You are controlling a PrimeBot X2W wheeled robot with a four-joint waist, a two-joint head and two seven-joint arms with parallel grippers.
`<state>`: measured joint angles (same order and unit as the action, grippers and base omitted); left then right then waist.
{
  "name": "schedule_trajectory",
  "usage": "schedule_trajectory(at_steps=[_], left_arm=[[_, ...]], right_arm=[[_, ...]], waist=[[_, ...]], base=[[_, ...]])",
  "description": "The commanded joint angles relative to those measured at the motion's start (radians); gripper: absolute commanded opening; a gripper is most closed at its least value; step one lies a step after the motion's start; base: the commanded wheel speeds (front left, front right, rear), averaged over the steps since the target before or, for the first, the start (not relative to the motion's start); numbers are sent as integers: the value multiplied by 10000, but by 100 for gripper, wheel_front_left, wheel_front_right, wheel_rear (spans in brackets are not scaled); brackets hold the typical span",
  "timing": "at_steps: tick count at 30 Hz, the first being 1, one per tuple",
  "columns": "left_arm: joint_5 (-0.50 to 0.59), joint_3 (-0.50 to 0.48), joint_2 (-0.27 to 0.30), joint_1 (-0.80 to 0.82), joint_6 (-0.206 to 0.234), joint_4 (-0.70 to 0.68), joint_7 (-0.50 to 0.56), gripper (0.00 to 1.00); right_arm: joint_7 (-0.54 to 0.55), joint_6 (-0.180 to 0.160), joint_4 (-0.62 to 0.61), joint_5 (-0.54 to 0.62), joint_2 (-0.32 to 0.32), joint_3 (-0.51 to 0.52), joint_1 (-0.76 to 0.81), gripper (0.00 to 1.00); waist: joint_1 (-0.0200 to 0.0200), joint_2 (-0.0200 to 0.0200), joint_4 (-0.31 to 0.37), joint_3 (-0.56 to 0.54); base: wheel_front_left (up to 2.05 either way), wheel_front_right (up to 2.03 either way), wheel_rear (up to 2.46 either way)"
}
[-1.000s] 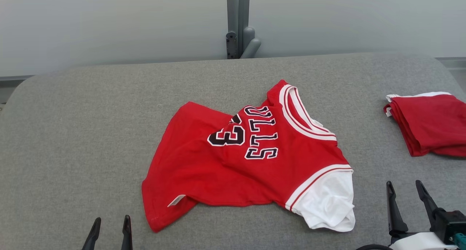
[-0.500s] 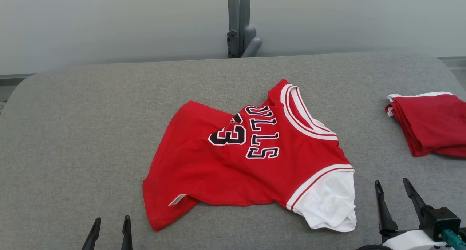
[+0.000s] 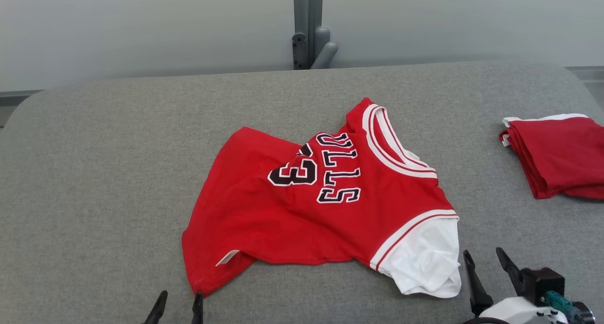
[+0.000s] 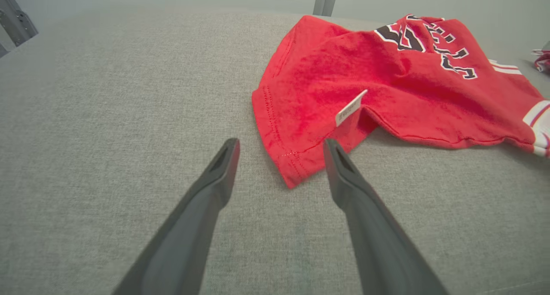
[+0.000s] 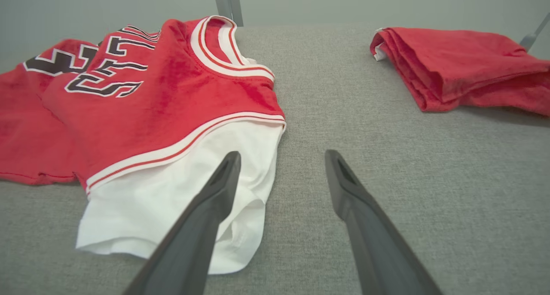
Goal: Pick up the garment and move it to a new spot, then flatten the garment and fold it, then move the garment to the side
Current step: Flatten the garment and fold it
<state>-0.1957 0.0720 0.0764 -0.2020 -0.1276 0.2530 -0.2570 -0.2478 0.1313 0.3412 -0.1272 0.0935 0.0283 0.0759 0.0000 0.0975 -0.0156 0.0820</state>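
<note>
Closing in on the garment (image 3: 302,206), lying crumpled on the table (image 3: 94,173) with the folded pile (image 3: 561,154) well to its right; since a second ago, sliding the left gripper (image 3: 179,299) over to its near hem corner (image 4: 292,174), fingers (image 4: 215,179) wide and framing it; bringing the right gripper (image 3: 482,255), also wide, just beside its white sleeve (image 3: 424,262); seemingly preparing the pick-up.

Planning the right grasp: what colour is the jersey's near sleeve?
The sleeve is white, the jersey red; clearest in the right wrist view.
</note>
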Motion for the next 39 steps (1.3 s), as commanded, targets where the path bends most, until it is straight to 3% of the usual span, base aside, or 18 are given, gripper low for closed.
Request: schedule_trajectory(at_steps=[1, 9, 18, 39], left_arm=[[-195, 254, 117, 335, -40, 262, 27, 100], [-303, 769, 262, 999, -40, 749, 31, 100], [-325, 1045, 402, 1671, -6, 1619, 263, 100], [-1148, 1434, 532, 2549, -37, 3493, 26, 100]], right_arm=[[164, -11, 311, -296, 123, -301, -371, 100], [815, -11, 1666, -786, 341, -1078, -1081, 100], [779, -11, 2823, -1442, 266, -1703, -1704, 100], [306, -11, 3814, -2082, 398, -2485, -2202, 100]], waist=[[0, 0, 112, 97], [0, 0, 204, 257], [0, 0, 88, 486], [0, 0, 213, 542]], base=[[0, 0, 0], [0, 0, 0], [0, 0, 0], [0, 0, 0]])
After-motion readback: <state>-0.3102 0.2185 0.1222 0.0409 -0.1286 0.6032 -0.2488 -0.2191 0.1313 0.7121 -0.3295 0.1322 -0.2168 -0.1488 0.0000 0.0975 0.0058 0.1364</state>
